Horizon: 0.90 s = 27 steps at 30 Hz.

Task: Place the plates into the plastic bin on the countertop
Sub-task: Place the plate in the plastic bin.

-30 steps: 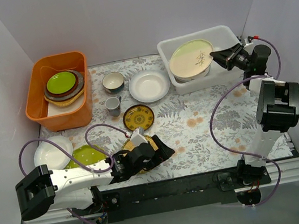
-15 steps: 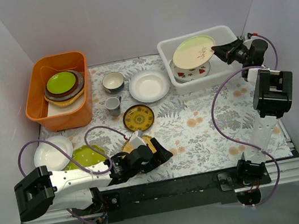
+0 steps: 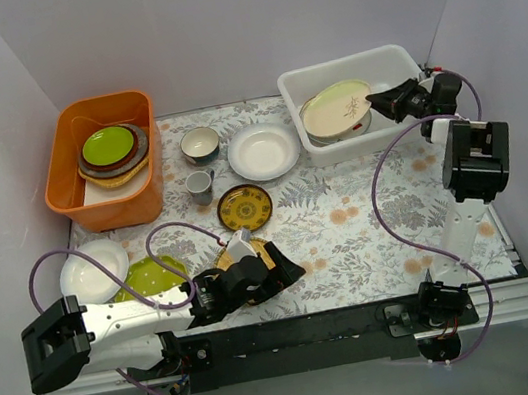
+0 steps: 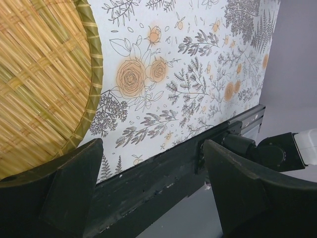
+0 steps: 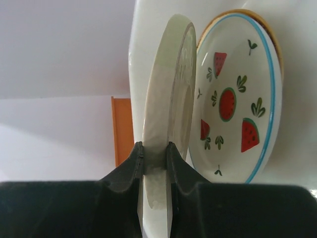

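**Two arms out, one plate tilted in the bin**

Two fingers of the right gripper (image 3: 382, 103) are clamped on the rim of the cream leaf-sprig plate (image 3: 336, 107). In the wrist view the fingers (image 5: 130, 168) press against either face of the plate's edge. The plate hangs tilted inside the plastic bin (image 3: 367, 146), which stands at the far right of the countertop (image 3: 348, 214). Under it in the bin lies a fruit-printed plate (image 5: 233, 99), white with red fruit and a blue rim. A brownish rim shows just behind that one.

At the near edge, left of centre, the left gripper (image 3: 288, 269) sits low over the cloth. Its fingers (image 4: 69, 191) stand wide apart with nothing between them. The woven-straw plate (image 4: 39, 84) lies on the cloth just to its left, partly covered by the wrist in the top view. Whether a finger touches it cannot be told.

At the near left, a lime dotted plate (image 3: 150, 274) lies against a white plate (image 3: 92, 270). A small brown-and-yellow plate (image 3: 244, 207) rests mid-table. Farther back is a second white plate (image 3: 262, 150), with a bowl (image 3: 199, 144) and a grey cup (image 3: 200, 185) to its left. The orange tub (image 3: 120, 213) at the far left holds a stack of plates topped by a lime plate (image 3: 108, 144).
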Each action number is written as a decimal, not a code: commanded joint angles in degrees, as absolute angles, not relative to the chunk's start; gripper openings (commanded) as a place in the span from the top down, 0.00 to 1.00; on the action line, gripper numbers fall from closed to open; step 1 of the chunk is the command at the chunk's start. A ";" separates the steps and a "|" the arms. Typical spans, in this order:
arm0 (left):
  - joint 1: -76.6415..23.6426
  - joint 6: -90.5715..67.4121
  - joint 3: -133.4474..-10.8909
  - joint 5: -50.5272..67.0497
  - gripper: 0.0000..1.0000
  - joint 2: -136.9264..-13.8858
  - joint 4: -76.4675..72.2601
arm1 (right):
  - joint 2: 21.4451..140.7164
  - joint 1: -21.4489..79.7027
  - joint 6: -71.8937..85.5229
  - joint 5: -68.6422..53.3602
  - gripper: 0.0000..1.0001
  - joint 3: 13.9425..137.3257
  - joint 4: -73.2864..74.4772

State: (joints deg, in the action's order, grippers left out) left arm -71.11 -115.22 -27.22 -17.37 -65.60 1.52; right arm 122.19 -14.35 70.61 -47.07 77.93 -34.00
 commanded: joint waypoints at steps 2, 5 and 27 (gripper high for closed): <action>-71.46 -121.64 -26.72 -18.63 0.18 -63.19 2.64 | 122.34 -13.89 66.90 -49.75 0.99 82.97 -32.88; -71.46 -121.64 -26.72 -18.72 0.18 -63.02 2.81 | 122.70 -13.97 63.91 -49.75 0.97 83.85 -28.66; -71.46 -121.47 -26.89 -18.98 0.18 -62.31 2.99 | 123.22 -14.06 49.14 -44.83 0.42 86.39 -7.57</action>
State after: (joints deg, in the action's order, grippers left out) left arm -71.11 -115.24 -27.05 -17.61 -63.86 2.57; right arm 123.72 -14.13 54.00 -45.39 83.46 -13.98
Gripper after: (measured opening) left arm 0.819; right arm 0.572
